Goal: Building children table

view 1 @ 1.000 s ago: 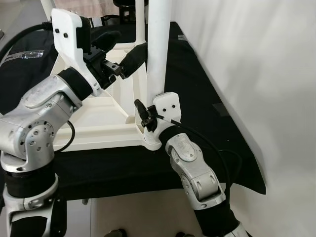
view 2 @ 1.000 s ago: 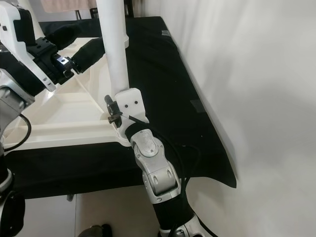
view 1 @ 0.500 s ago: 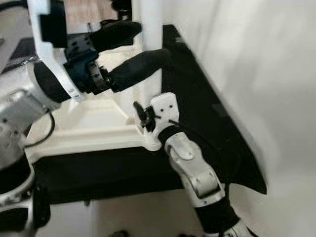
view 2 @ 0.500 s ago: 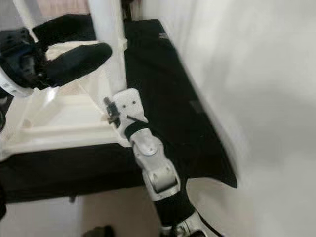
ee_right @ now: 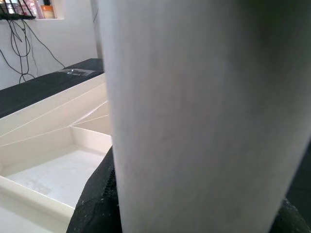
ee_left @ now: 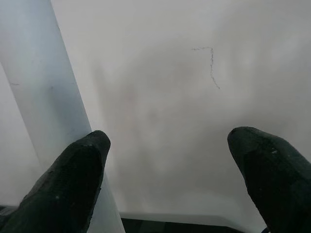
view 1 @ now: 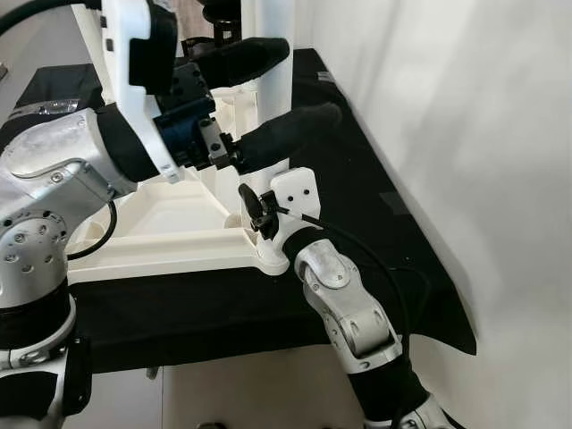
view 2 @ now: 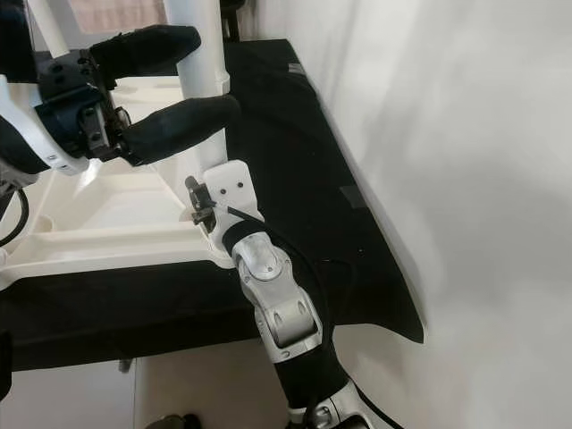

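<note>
We have the tabletop (view 1: 170, 223) lying upside down on the black cloth (view 1: 357, 179), ribs facing up, with a white leg (view 1: 273, 85) standing upright in its near corner socket, its long axis vertical. Our right gripper (view 1: 268, 214) sits low at that corner, right at the foot of the leg; in the right wrist view the leg (ee_right: 204, 116) crowds the lens with a black finger (ee_right: 95, 204) pressed to either side, so we judge the grip clamped on the leg. Our left gripper (view 1: 277, 94) is higher up, fingers spread wide apart, both fingers (view 1: 290, 130) crossing in front of the leg. In the left wrist view the leg (ee_left: 48, 97) stands just next to one fingertip (ee_left: 80, 162), off to that side rather than centred between the two. So the leg is within reach of the left gripper but not squarely in its gap; we judge a small sideways shift would be needed before closing.
</note>
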Available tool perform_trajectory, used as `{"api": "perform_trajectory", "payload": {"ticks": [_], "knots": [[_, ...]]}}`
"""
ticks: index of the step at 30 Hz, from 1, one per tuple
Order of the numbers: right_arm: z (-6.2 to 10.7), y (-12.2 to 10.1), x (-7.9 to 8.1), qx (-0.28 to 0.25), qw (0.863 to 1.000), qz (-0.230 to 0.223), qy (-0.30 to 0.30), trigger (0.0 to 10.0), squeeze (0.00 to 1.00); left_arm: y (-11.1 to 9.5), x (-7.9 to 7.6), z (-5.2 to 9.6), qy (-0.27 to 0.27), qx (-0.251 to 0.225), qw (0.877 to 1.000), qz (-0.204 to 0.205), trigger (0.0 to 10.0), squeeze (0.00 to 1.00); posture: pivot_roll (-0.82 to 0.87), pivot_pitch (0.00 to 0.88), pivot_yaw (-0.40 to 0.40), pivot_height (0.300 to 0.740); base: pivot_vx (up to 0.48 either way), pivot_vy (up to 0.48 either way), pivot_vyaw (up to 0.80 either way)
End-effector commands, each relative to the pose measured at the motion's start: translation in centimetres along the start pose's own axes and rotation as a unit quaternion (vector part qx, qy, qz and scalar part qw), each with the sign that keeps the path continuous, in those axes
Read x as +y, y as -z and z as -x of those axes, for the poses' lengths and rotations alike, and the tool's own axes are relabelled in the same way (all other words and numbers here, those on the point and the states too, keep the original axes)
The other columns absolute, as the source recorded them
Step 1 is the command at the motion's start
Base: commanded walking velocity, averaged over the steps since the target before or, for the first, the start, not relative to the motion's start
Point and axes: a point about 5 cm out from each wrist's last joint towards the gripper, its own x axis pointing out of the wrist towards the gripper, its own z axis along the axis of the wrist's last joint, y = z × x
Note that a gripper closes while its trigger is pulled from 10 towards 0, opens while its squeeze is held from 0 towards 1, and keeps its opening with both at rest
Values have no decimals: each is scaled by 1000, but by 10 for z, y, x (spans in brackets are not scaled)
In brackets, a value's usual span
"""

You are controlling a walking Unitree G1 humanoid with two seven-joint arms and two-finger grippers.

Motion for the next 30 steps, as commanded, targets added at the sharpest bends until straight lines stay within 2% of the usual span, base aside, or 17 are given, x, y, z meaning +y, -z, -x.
{"api": "perform_trajectory", "payload": {"ticks": [1, 2, 6, 10, 12, 15, 16, 17, 18, 20, 21, 23, 24, 26, 27, 29, 30], "knots": [[-1, 38, 14, 109, 994, -7, -18, 10000, 0, 1, 10, 3, -51, -2, 999, -8, 10000, 0, 39, 168, -37, 740, 0, 0, 0], [-1, 38, 14, 109, 994, -8, -18, 10000, 0, 3, 16, 5, -76, -9, 997, -5, 10000, 0, 39, 171, -40, 740, 0, 0, 0], [-1, 38, 14, 110, 994, -7, -19, 10000, 0, 3, 18, 6, -84, -15, 996, -4, 10000, 0, 38, 170, -40, 740, 0, 0, 0], [-1, 38, 14, 110, 994, -7, -19, 10000, 0, -4, 12, 7, -41, -50, 998, 8, 10000, 0, 38, 170, -40, 740, 0, 0, 0], [-1, 38, 14, 111, 994, -8, -19, 10000, 0, -12, 6, 9, -5, -82, 996, 22, 10000, 0, 37, 170, -39, 740, 0, 0, 0], [-1, 38, 14, 111, 994, -8, -19, 10000, 0, -19, 1, 13, 23, -94, 995, 33, 10000, 0, 38, 170, -39, 740, 0, 0, 0], [-1, 38, 14, 111, 994, -8, -18, 10000, 0, -24, -5, 14, 32, -97, 994, 30, 10000, 0, 38, 170, -39, 740, 0, 0, 0], [-1, 38, 14, 111, 994, -8, -18, 10000, 0, -24, -5, 14, 32, -97, 994, 30, 10000, 0, 38, 170, -39, 740, 0, 0, 0], [-2, 38, 14, 111, 994, -9, -19, 10000, 0, -30, -13, 14, 24, -96, 995, 17, 10000, 0, 39, 170, -41, 740, 0, 0, 0], [-2, 38, 14, 111, 994, -9, -19, 10000, 0, -30, -13, 14, 24, -96, 995, 17, 10000, 0, 39, 170, -41, 740, 0, 0, 0], [-2, 38, 14, 111, 994, -9, -19, 10000, 0, -35, -13, 17, -26, -85, 996, -11, 10000, 0, 39, 169, -40, 740, 0, 0, 0], [-2, 38, 14, 111, 994, -9, -19, 10000, 0, -35, -13, 17, -26, -85, 996, -11, 10000, 0, 39, 169, -40, 740, 0, 0, 0], [-2, 38, 14, 111, 994, -9, -19, 10000, 0, -36, -11, 20, -51, -78, 995, -26, 10000, 0, 39, 169, -40, 740, 0, 0, 0], [-2, 38, 14, 111, 994, -10, -20, 10000, 0, -37, 7, 26, -99, -72, 992, -40, 10000, 0, 38, 169, -39, 740, 0, 0, 0], [-2, 38, 14, 111, 994, -10, -20, 10000, 0, -37, 7, 26, -99, -72, 992, -40, 10000, 0, 38, 169, -39, 740, 0, 0, 0], [-2, 39, 14, 111, 994, -10, -20, 10000, 0, -38, 31, 29, -157, -76, 982, -66, 10000, 0, 35, 168, -39, 740, 0, 0, 0], [-2, 39, 14, 111, 994, -10, -20, 10000, 0, -38, 31, 29, -157, -76, 982, -66, 10000, 0, 35, 168, -39, 740, 0, 0, 0]]}}
